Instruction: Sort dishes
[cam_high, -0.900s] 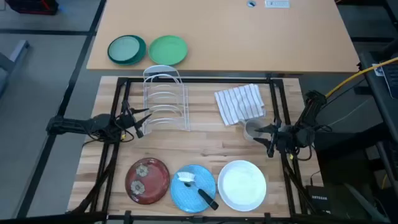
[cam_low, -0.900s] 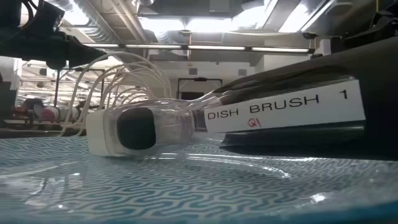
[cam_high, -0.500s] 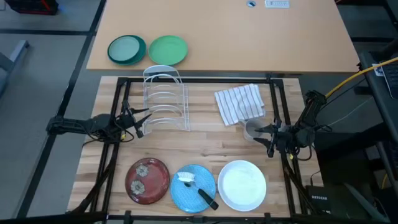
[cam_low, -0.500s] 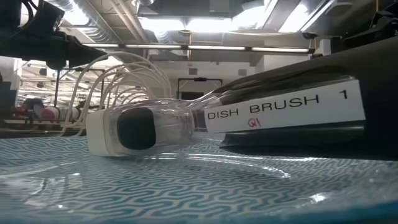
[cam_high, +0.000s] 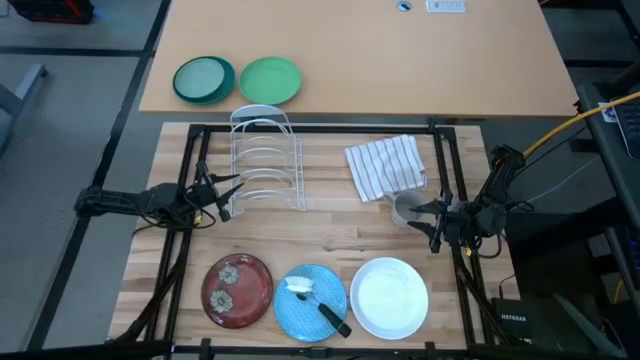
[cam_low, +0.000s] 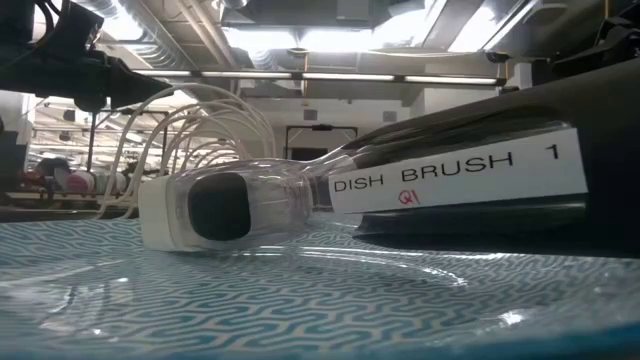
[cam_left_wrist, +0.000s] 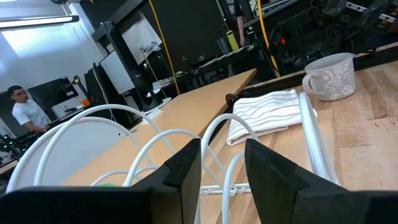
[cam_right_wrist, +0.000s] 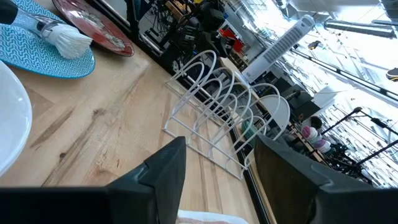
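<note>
Three dishes lie flat in a row along the table's near edge: a dark red plate with pale flowers (cam_high: 237, 290), a light blue plate (cam_high: 311, 301) and a white plate (cam_high: 389, 297). A dish brush (cam_high: 318, 305) lies on the blue plate (cam_low: 300, 300), its white head (cam_low: 215, 210) toward the red plate. My left gripper (cam_high: 234, 190) hovers open at the left side of a white wire rack (cam_high: 265, 160), with nothing between its fingers (cam_left_wrist: 221, 168). My right gripper (cam_high: 428, 215) stands open at the table's right, beside a grey cup (cam_high: 406, 209), facing the rack (cam_right_wrist: 217, 106).
A striped towel (cam_high: 385, 165) lies on the table right of the rack, with the cup at its near corner. Three green plates (cam_high: 204, 79) (cam_high: 270, 80) sit on the far tan table. Bare wood lies between the rack and the row of plates.
</note>
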